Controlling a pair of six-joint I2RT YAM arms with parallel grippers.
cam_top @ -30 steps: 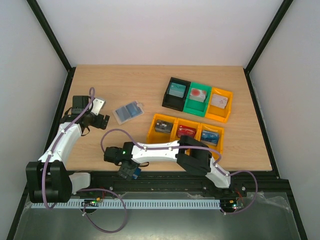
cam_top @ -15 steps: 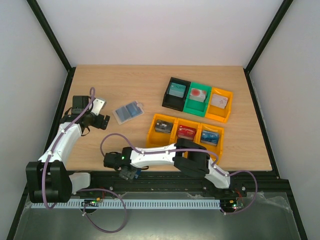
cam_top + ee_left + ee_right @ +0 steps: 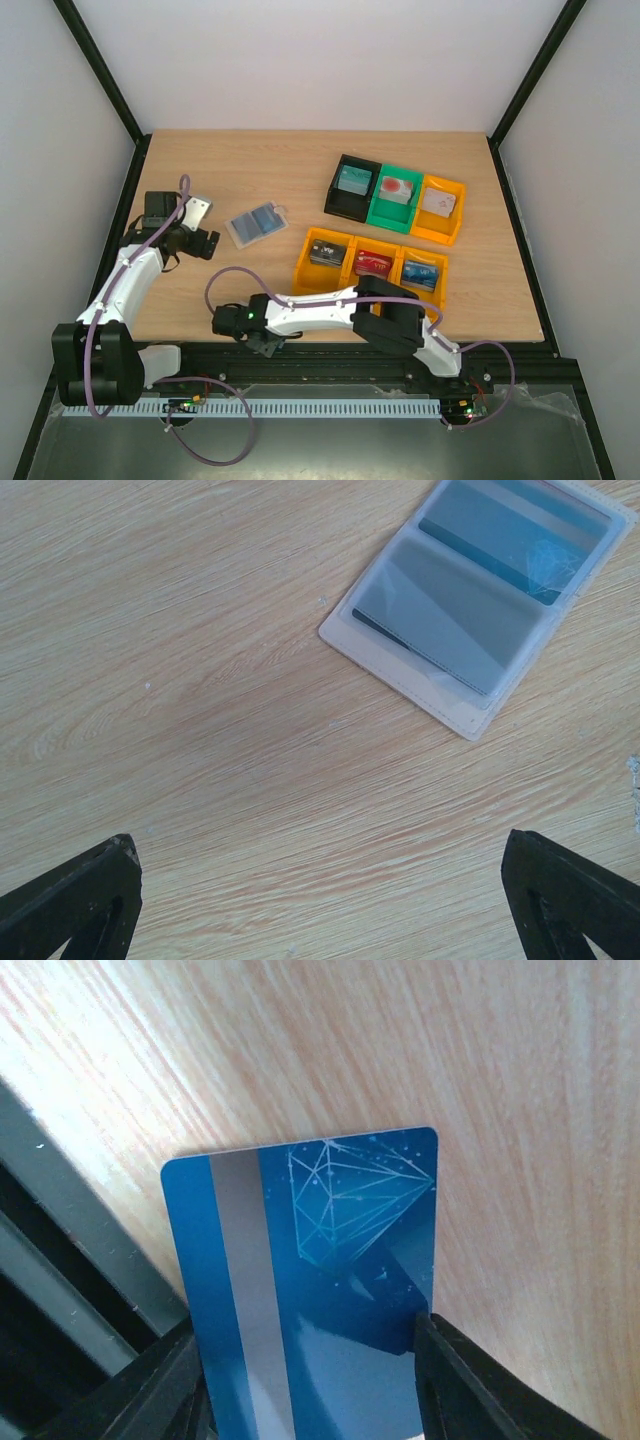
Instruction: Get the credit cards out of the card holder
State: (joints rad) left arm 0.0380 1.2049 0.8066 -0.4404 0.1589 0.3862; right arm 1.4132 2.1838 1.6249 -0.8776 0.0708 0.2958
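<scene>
Straddling blue card (image 3: 300, 1290) — right pincer (image 3: 305, 1332) | yellow bins (image 3: 303, 262) behind | card holder (image 3: 255, 223) apart

On the wooden table (image 3: 300, 160) the open card holder (image 3: 257, 223) lies flat between the left gripper (image 3: 203, 226) and two rows of small bins (image 3: 370, 262), while the right gripper (image 3: 263, 344) is low at the near table edge, well apart from it.

1. Top view: bright, even light from overhead falls on the table (image 3: 300, 170), with only faint, soft shadows beneath the arms.
2. Left wrist view: the wood grain is crisp, and a pale sheen lies on the card holder (image 3: 480, 600) pockets.
3. Right wrist view: the blue card (image 3: 310, 1290) is sharp, its near part paled by a reflection. The far-left wood is washed out.
</scene>
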